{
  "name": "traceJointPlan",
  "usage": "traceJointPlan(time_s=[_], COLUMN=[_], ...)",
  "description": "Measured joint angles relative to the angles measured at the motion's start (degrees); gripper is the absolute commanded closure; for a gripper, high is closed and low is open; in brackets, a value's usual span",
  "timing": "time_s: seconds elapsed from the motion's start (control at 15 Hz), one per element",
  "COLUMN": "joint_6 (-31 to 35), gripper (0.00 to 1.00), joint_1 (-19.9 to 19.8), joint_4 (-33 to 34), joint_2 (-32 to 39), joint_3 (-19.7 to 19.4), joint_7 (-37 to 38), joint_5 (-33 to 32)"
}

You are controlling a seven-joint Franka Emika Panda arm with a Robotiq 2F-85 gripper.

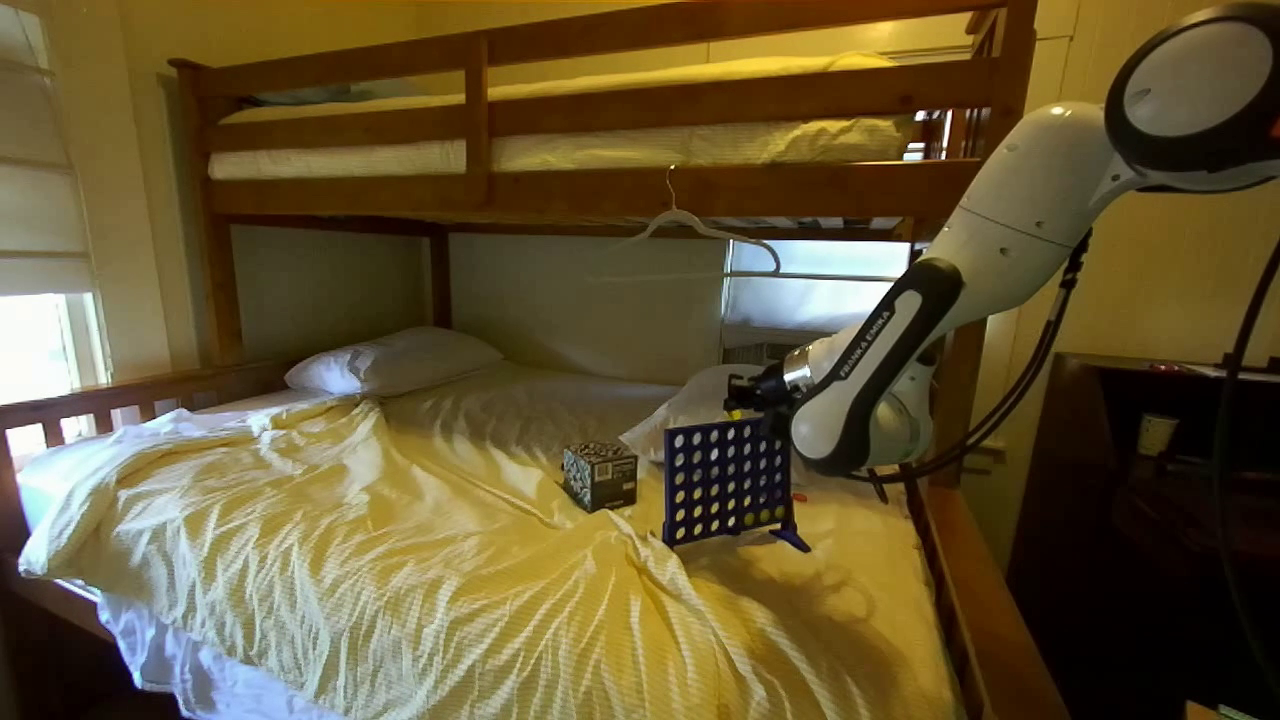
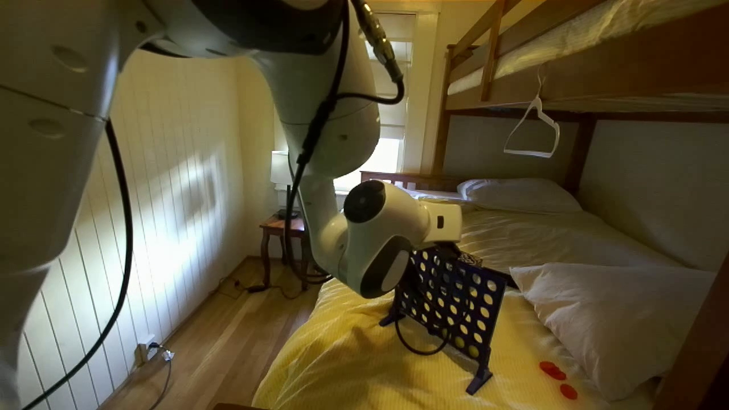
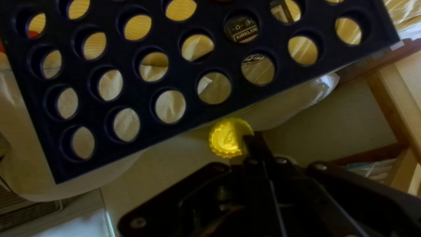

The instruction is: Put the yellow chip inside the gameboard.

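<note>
The gameboard (image 1: 727, 482) stands upright on the bed on its feet, dark blue with rows of round holes. It also shows in an exterior view (image 2: 450, 290) and in the wrist view (image 3: 184, 77). My gripper (image 3: 251, 140) is shut on the yellow chip (image 3: 227, 138), which sticks out from the fingertips with a "4" on its face. In an exterior view the gripper (image 1: 740, 392) and the yellow chip (image 1: 735, 413) are just above the board's top edge. In the wrist view the chip appears close to that edge, not visibly in the slot. The arm partly hides the board.
A small dark patterned box (image 1: 600, 475) sits on the bed beside the board. Red chips (image 2: 552, 371) lie near a white pillow (image 2: 621, 307). A white hanger (image 1: 690, 218) hangs from the upper bunk rail (image 1: 590, 200). A black cable (image 2: 424, 352) loops in front of the board.
</note>
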Motion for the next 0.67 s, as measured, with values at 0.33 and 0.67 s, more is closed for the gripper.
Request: traceJointPlan(time_s=[0.33, 0.67], joint_6=[0.00, -0.06], gripper=[1.00, 1.00], joint_1=[0.46, 0.89], joint_4=[1.02, 1.35], joint_2=[0.87, 1.37], joint_3=[-0.19, -0.40], joint_7=[-0.06, -0.37], joint_5=[1.18, 1.28])
